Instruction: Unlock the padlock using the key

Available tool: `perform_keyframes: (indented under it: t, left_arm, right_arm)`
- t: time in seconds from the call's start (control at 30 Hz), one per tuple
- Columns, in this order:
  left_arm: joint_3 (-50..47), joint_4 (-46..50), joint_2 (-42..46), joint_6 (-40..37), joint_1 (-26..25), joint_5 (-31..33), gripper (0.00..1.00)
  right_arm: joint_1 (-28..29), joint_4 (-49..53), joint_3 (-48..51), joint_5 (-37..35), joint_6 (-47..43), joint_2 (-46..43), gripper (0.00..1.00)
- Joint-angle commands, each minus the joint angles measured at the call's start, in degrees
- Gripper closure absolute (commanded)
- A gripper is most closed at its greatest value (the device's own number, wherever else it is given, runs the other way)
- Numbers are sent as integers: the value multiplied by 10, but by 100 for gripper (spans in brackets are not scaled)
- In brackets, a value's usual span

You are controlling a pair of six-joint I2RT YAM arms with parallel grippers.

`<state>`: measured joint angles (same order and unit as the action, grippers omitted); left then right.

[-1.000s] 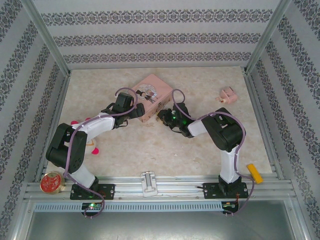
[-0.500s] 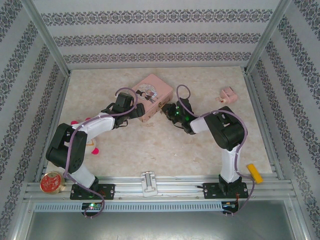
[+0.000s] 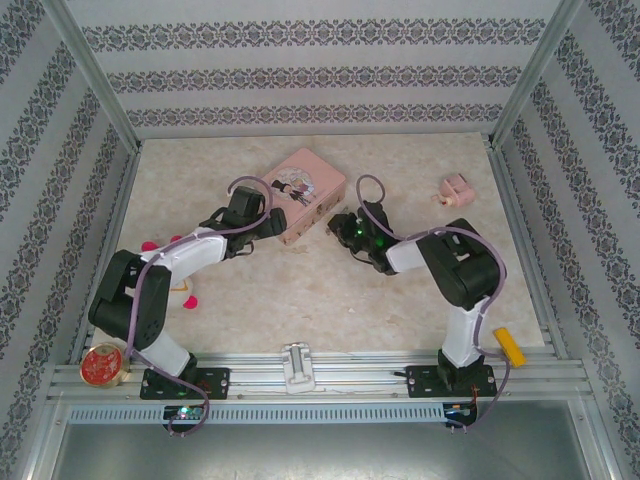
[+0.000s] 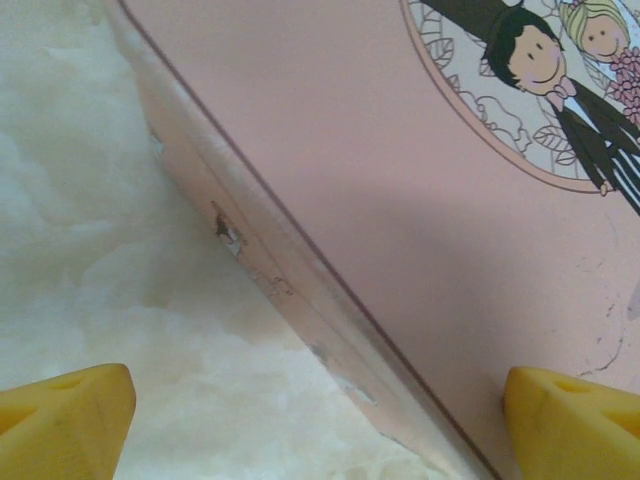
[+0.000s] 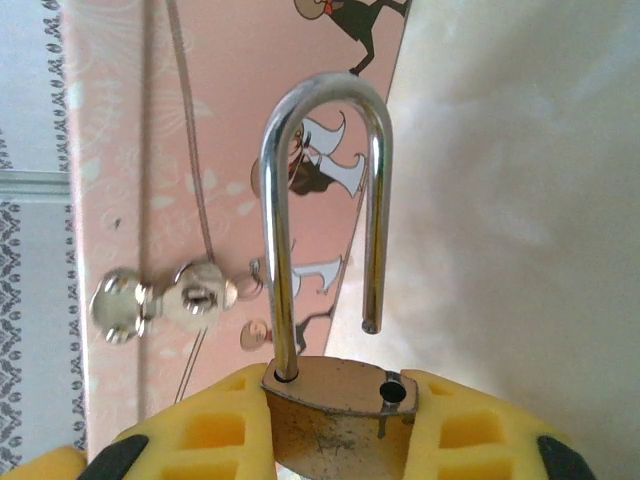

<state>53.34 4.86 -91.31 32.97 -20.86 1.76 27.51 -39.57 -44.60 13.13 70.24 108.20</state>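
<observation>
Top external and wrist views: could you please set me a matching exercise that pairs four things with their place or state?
Things:
1. padlock
2. pink tin
3. left jaws
4. yellow block

Places or states:
A. wide apart, one side over the tin's lid, the other over the table
B. beside the base of the right arm
C. clamped in the right jaws, shackle free at one end
D. mid-table, cartoon couple on its lid

Pairs: 1-C, 2-D, 3-A, 4-B
</observation>
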Motion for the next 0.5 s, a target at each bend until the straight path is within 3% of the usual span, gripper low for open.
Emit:
perform_keyframes:
  t: [0.0,0.17,0.37,0.47]
  left_arm:
    - [-23,55,27,-12,21,23,11]
    - [-29,42,64,2,45,11,14]
    - [7,30,74,84,49,-9,0]
    - [40,25,49,123,49,-26,1]
  right_arm:
    - [0,29,33,-6,-49,-61,100]
    - [-1,164,73,-23,-121,-156,100]
    - [1,393,62,-89,-237,-279,100]
    - [-1,482,45,-118,-287,-318,100]
